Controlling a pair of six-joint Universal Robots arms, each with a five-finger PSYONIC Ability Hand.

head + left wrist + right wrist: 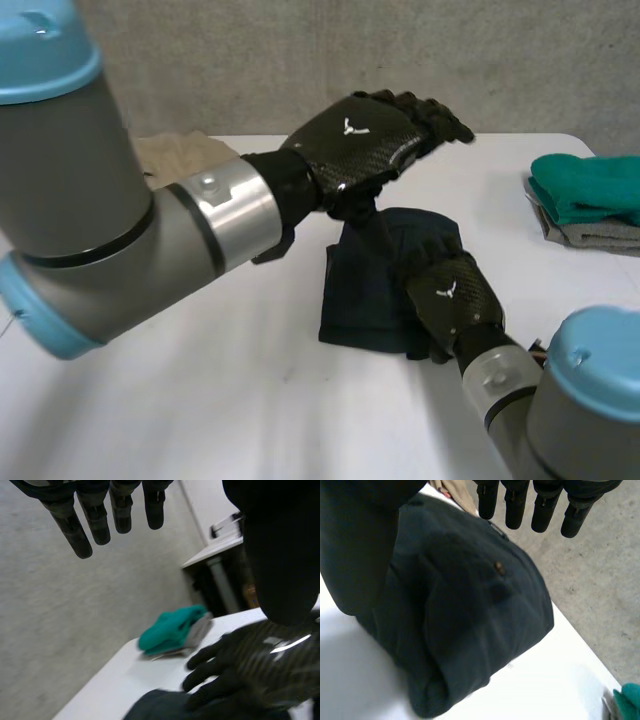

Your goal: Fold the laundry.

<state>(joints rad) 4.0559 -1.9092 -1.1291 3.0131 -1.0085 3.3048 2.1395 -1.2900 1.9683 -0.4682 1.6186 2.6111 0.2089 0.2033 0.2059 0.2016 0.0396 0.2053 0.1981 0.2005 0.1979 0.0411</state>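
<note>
Holds left hand [365, 140] spread above cloth [360, 290], holds right hand [450, 295] open just above it, button [498, 568] seen from right wrist.

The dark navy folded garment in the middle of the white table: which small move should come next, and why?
Probably the right hand should press along the dark navy folded garment to flatten it. The garment lies thick and rounded at one edge, the right hand hovers open just above it, and the left hand hovers open above it, holding nothing.
</note>
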